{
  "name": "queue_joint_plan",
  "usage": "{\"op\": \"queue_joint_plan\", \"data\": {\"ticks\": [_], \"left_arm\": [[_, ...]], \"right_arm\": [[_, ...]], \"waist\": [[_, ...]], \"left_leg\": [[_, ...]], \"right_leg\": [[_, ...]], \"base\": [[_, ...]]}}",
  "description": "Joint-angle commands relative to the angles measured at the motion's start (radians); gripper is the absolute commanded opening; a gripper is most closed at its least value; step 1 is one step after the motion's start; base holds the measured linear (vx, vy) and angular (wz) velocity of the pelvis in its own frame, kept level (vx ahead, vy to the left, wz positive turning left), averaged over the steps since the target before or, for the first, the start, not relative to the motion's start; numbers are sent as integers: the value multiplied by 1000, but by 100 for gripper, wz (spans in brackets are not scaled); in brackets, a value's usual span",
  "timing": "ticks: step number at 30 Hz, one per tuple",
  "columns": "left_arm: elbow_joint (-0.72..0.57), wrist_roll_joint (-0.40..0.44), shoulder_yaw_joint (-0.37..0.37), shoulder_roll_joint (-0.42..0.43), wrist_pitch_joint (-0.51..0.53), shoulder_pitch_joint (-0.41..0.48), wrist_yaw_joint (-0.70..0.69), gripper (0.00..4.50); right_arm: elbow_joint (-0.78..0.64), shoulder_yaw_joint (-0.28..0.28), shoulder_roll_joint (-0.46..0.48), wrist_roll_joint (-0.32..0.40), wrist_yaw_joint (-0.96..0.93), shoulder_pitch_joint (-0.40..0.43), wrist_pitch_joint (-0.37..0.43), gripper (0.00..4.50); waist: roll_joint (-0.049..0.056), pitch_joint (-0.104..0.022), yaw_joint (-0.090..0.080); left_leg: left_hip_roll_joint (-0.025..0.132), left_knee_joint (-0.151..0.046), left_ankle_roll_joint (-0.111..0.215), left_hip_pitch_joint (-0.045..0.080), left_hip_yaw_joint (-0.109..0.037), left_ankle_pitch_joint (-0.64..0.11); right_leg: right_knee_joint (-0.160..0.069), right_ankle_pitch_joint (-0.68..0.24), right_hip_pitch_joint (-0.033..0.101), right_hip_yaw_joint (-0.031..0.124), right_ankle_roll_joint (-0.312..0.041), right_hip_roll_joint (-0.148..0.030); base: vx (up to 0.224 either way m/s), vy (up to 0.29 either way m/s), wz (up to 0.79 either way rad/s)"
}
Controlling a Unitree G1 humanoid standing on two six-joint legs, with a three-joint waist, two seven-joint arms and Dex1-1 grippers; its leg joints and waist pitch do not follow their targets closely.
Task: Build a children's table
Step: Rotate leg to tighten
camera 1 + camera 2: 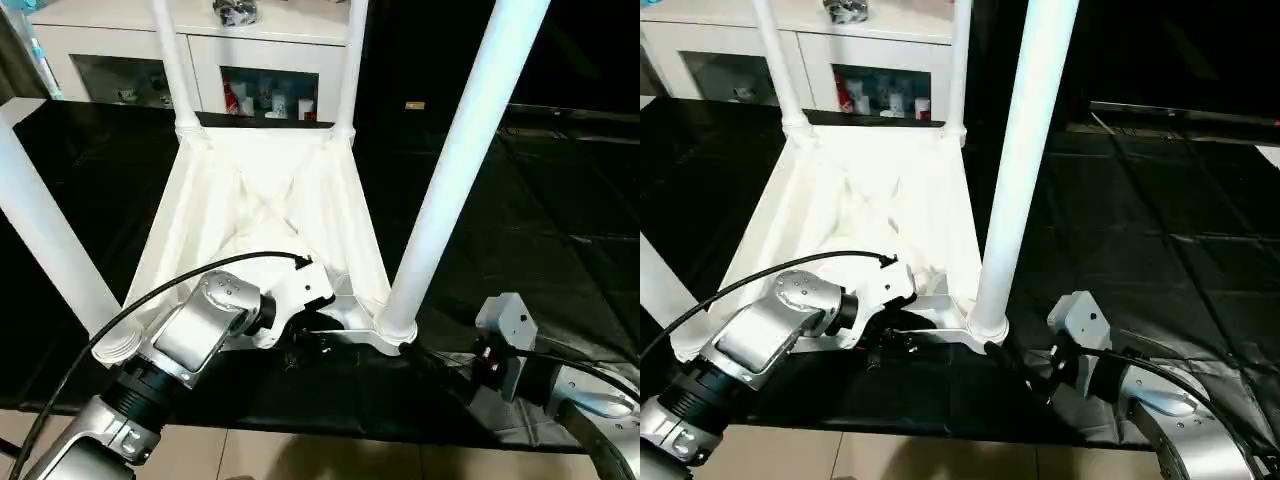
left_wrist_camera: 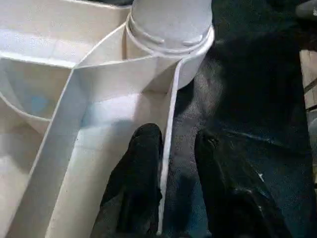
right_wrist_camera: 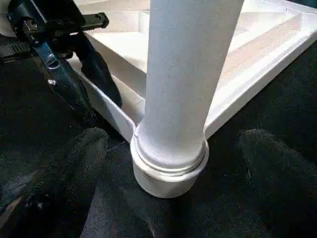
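Observation:
The children's table lies upside down on a black mat, its white ribbed underside (image 1: 200, 215) facing up. Legs stand upright in the corner sockets: near right leg (image 1: 460, 150), near left leg (image 1: 40, 230), and two thinner-looking far ones (image 1: 170, 60) (image 1: 350, 60). My left gripper (image 2: 177, 136) straddles the top's near rim (image 2: 168, 148), one finger (image 2: 141, 168) inside and one outside, not yet shut on that rim close to the near right socket (image 2: 171, 44). My right gripper (image 3: 173, 139) is open, with a finger (image 3: 74, 163) on each side of the near right leg's base (image 3: 171, 163), not touching it.
A white cabinet with glass doors (image 1: 265, 60) stands behind the table's far end. The black mat (image 1: 560, 200) stretches out to the right. Its near edge meets beige floor tiles (image 1: 300, 455). A black cable (image 1: 150, 295) loops over my left forearm.

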Motion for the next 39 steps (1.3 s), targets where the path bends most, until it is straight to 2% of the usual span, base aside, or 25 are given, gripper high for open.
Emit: {"op": "queue_joint_plan", "data": {"ticks": [1,8,9,12,20,24,31,32,35,38,39], "left_arm": [[9,13,-7,0,-16,-7,9,108],[17,12,1,-5,-33,-15,16,51],[21,14,0,-6,-39,-16,17,43],[34,21,-9,-4,-77,-23,13,9],[37,42,-51,21,-159,-17,-35,4],[46,66,-83,42,-184,-14,-56,4],[57,66,-70,35,-183,-14,-48,4],[63,49,-56,28,-161,-15,-46,4],[60,12,-33,24,-134,-14,-67,4],[72,-10,-21,34,-162,-11,-94,4],[91,-6,-22,51,-208,-12,-118,4]], "right_arm": [[-25,-11,-8,-5,-5,-1,10,450],[-29,-8,-9,-7,-8,2,9,450],[-28,-8,-9,-6,-9,1,9,450],[-28,-8,-9,-5,-10,-1,11,450],[-24,-9,-8,-3,-10,-6,14,450],[-17,-8,-6,-3,-8,-10,11,450],[-15,-7,-6,-4,-6,-4,3,450],[-14,-7,-6,-5,-4,2,-2,450],[-6,-7,-5,-5,-1,-2,-5,450],[1,-14,-2,15,7,-22,12,450],[1,-21,-1,44,22,-36,34,450]], "waist": [[5,-51,-2],[4,-52,-2],[7,-51,-2],[6,-51,-2],[7,-52,-4],[7,-51,-4],[6,-51,-2],[3,-51,-3],[5,-51,-3],[2,-51,-3],[-1,-51,-4]], "left_leg": [[45,-62,69,9,-12,-67],[46,-62,67,9,-12,-65],[46,-62,68,9,-12,-63],[46,-63,66,10,-12,-74],[46,-62,69,9,-13,-59],[47,-64,66,10,-12,-70],[47,-64,61,10,-12,-71],[46,-63,64,10,-11,-67],[47,-63,65,10,-11,-65],[45,-64,68,8,-11,-63],[44,-63,73,8,-11,-58]], "right_leg": [[-64,179,38,42,-259,-75],[-63,184,39,43,-259,-76],[-64,189,38,42,-259,-76],[-65,178,39,43,-257,-77],[-61,211,40,42,-255,-76],[-63,191,38,42,-255,-76],[-63,181,38,43,-255,-77],[-63,186,38,43,-255,-76],[-62,183,38,42,-257,-77],[-63,175,39,42,-257,-77],[-63,179,39,42,-256,-76]], "base": [[0,0,0],[0,0,0],[0,0,0],[0,0,0],[0,0,0],[0,0,0],[0,0,0],[0,0,0],[0,0,0],[0,0,0],[0,0,0]]}}
